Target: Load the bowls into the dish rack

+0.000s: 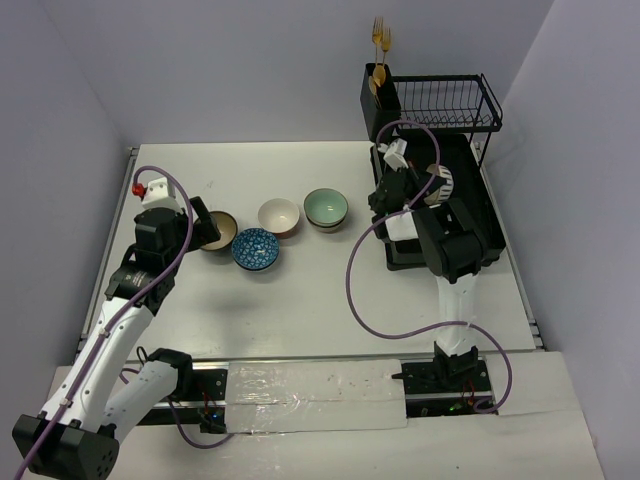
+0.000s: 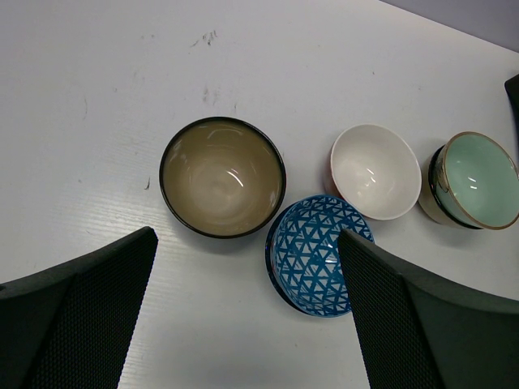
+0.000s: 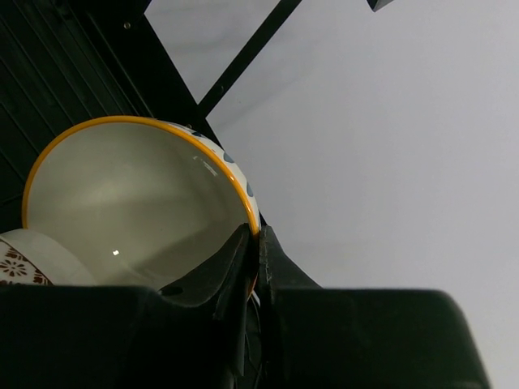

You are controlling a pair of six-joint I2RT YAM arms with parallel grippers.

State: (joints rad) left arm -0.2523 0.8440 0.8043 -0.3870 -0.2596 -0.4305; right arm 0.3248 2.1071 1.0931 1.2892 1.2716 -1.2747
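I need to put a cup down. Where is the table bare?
Bare: between mint bowl and dish rack, and the table's near strip before the bowls. Crowded: tan bowl, blue bowl and white bowl bunch together.

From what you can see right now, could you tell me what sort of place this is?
Probably a robot lab bench staged as a kitchen drying area: a plain white table, a black dish rack with gold forks, and ceramic bowls.
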